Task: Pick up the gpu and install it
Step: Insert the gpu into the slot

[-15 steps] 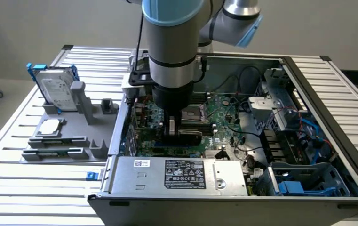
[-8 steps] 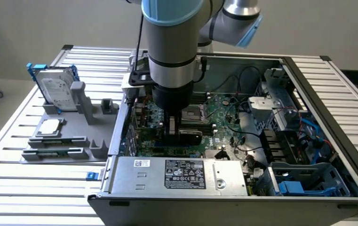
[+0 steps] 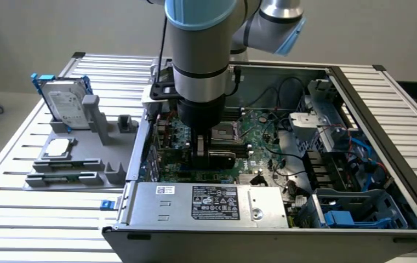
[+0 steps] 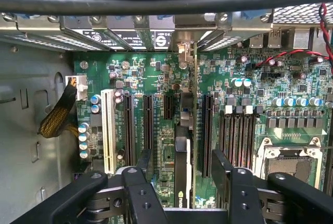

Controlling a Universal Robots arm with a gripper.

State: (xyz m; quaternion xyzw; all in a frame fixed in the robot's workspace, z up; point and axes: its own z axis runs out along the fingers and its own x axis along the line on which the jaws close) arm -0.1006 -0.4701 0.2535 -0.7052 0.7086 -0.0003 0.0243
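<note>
From the wrist camera, closest in, the two black fingers (image 4: 143, 174) of the gripper (image 4: 183, 169) stand spread to either side of the gpu (image 4: 182, 151), which sits edge-on between them with gaps visible on both sides; the jaws look fairly wide and I cannot tell whether the pads actually touch the card. The card stands upright over the green motherboard (image 4: 156, 130), in line with the row of long black expansion slots (image 4: 148, 120), its far end reaching to the silver brackets at the case's back wall. A white slot (image 4: 107, 130) stands a few slots away.

The exterior view gives what the wrist cannot: the arm (image 3: 201, 66) plunges straight down into the open computer case (image 3: 383, 137), and the gripper (image 3: 212, 156) hangs low above the board, behind the grey power supply (image 3: 208, 205). On the exterior view's left, well apart, a grey holder (image 3: 76, 159) carries the hard drive (image 3: 66, 104) in its blue frame.
</note>
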